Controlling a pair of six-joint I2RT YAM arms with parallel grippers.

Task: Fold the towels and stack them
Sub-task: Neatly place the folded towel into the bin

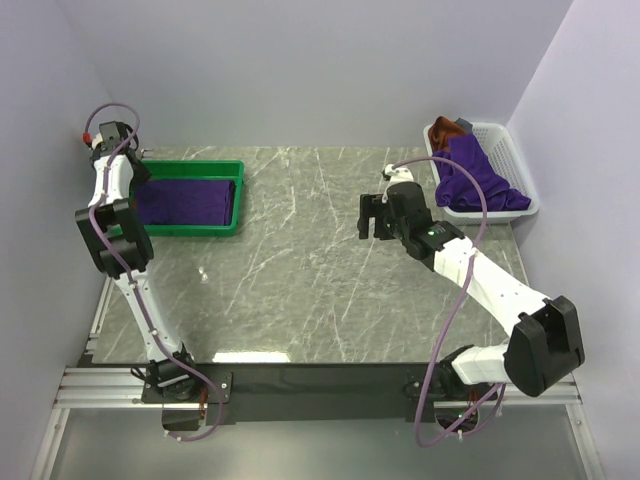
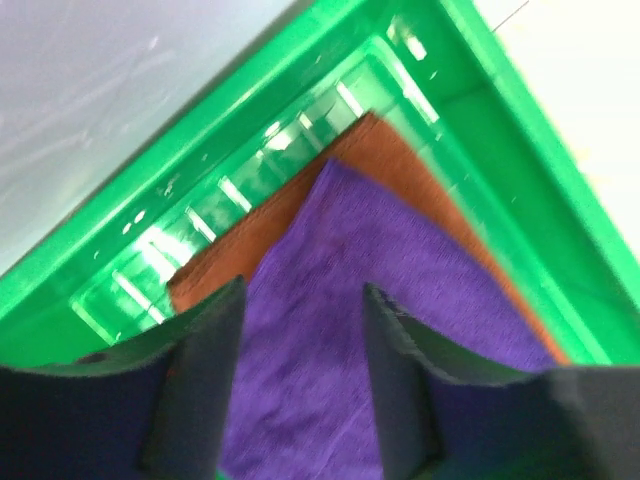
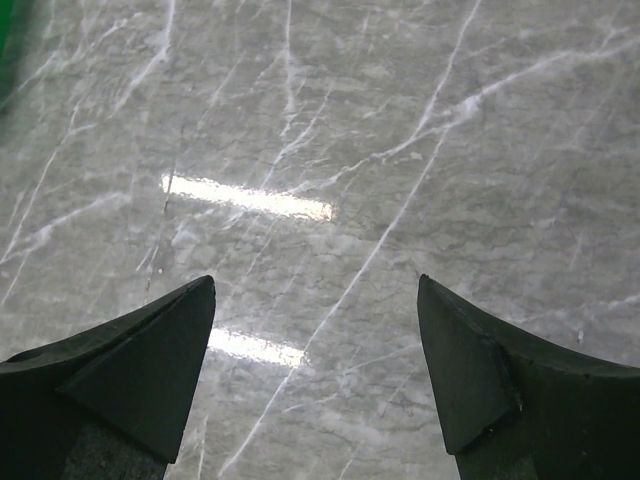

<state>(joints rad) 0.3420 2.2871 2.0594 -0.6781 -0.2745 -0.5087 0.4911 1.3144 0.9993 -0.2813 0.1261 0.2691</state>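
Marble table (image 1: 300, 270), left pincer (image 2: 302, 300) apart above stacked towels (image 2: 400, 270), right pincer (image 3: 315, 285) apart, apparently hovering

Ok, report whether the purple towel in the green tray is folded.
Folded: purple plush towel lies flat, square-cornered, inside the green plastic tray.

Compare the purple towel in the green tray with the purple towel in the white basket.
The tray towel lies flat, folded, with straight edges; the basket towel is bunched and wrinkled. The tray towel lies on a folded rust-brown towel; the basket towel lies beside a crumpled rust-brown one. Both are deep purple.
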